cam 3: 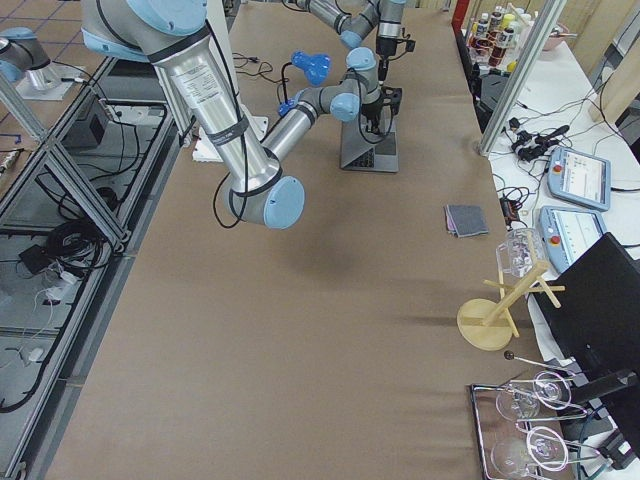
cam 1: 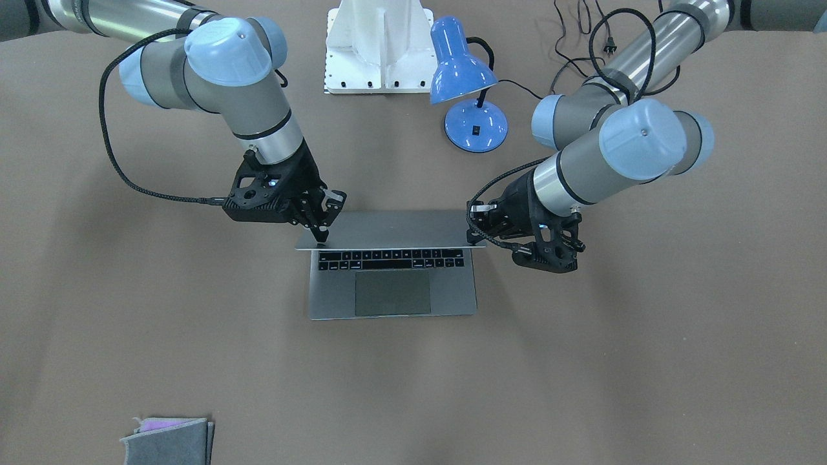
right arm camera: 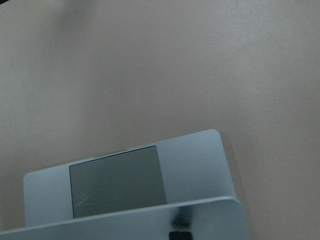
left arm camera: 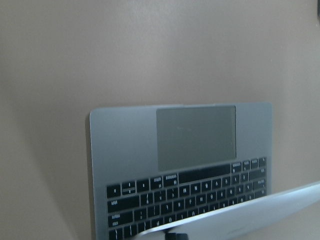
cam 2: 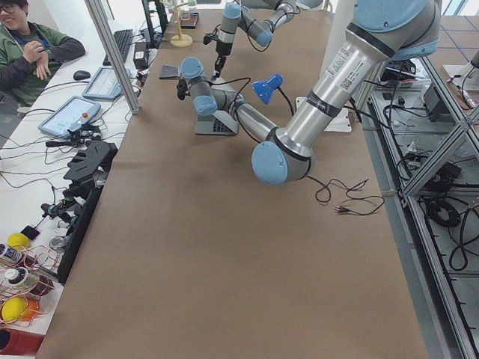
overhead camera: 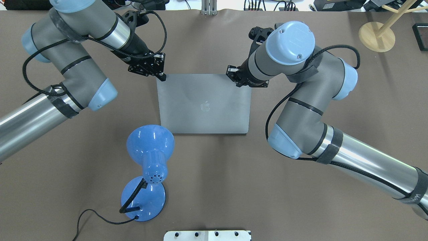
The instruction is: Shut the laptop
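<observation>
Exterior front-facing: half-open grey-silver laptop (cam 1: 391, 265)

Blue desk lamp (cam 1: 460, 68), folded grey cloth (cam 1: 169, 442)

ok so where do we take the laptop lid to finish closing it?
The lid by its free edge, out at the two corners, coming from above and behind. It already leans forward over the keyboard, back face up, so pushing down at that edge likely gives most leverage. Left hand and right hand sit there.
</observation>
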`<state>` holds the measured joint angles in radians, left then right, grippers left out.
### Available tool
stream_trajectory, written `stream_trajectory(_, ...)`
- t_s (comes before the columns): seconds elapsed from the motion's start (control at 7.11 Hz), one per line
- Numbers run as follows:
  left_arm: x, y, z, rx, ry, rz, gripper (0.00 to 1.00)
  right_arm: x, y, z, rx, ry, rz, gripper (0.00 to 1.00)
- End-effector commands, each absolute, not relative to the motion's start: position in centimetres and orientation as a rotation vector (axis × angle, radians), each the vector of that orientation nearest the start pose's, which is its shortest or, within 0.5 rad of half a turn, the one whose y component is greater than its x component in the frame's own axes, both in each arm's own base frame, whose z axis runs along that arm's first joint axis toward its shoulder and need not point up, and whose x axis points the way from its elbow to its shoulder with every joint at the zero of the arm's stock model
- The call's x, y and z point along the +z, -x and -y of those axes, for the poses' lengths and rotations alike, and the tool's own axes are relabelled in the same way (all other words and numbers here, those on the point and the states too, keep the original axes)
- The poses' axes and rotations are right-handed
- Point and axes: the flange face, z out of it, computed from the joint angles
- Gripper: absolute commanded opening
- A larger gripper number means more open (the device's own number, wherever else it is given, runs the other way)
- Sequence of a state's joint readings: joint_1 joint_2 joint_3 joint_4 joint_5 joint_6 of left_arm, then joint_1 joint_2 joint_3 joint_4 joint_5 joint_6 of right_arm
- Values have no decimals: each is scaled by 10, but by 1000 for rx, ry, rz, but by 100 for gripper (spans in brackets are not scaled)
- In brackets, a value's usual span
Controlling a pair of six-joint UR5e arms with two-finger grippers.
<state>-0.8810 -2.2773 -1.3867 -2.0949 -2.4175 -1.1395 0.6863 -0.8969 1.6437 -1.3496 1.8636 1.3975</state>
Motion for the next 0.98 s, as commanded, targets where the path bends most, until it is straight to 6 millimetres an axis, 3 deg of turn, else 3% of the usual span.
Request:
stream_trajectory(0.0,241,-427,614,45,-29,-1195,0,198,481,538,343,-148,965,0)
stream_trajectory(0.14,244,-433,624,39,-39,-1175,0,205,492,551,348,-150,962,0)
stream_trajectory(0.42,252,-445,638,28,-62,-1136,0,242,513,569,353,-149,946,0)
stream_trajectory(0.56,258,-450,645,18,-81,-1109,0,243,523,580,358,-142,928,0)
stream_trajectory(0.84,269,-485,649,6,-110,-1041,0,267,541,596,364,-152,922,0)
